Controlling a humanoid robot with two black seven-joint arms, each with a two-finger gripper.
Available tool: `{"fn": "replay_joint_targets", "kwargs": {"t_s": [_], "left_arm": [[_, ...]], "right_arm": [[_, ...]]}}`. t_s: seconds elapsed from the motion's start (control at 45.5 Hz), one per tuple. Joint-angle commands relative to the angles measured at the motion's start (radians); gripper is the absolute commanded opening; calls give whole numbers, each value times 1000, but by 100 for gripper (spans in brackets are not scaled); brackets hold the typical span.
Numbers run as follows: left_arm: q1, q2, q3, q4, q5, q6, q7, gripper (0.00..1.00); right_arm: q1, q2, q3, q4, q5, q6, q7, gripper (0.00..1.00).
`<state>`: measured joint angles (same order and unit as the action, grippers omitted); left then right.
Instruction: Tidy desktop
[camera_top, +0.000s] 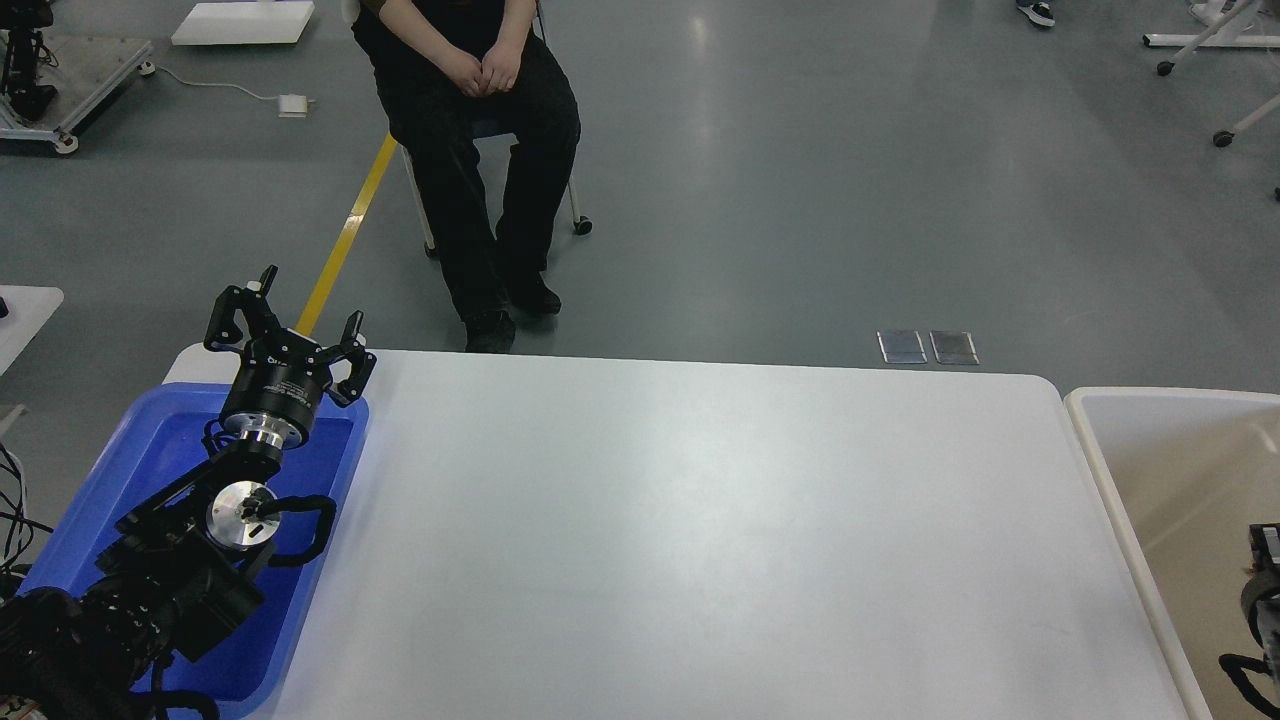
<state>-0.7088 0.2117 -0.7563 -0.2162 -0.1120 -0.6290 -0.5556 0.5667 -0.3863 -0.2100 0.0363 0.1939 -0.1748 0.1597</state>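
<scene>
The white desktop (700, 520) fills the middle of the head view and shows no loose objects on it. My left gripper (310, 297) is open and empty, held above the far end of the blue tray (120, 450) near the desktop's back left corner. A small dark part of my right arm (1264, 570) shows at the right edge over the beige bin (1120, 500). Its fingers cannot be told apart.
The blue tray lies along the desktop's left edge under my left arm. The beige bin stands off the right edge. A person sits on a chair (480, 150) just beyond the far edge, one foot close to the table. Grey floor lies behind.
</scene>
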Motion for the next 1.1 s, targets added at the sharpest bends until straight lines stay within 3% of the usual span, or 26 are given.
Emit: {"fn": "replay_joint_targets", "kwargs": {"t_s": [0.0,0.616,0.924,1.078], "left_arm": [[0,0,0,0,0,0,-1,100],[0,0,0,0,0,0,-1,100],[0,0,0,0,0,0,0,100],[0,0,0,0,0,0,-1,100]], "right_arm": [[-2,1,1,-13,1,-12,1,99],[32,11,4,-36,2,-5,3,100],[278,12,6,-73,4,8,6,100],[380,-8,107,-76,18,122,6,100]]}}
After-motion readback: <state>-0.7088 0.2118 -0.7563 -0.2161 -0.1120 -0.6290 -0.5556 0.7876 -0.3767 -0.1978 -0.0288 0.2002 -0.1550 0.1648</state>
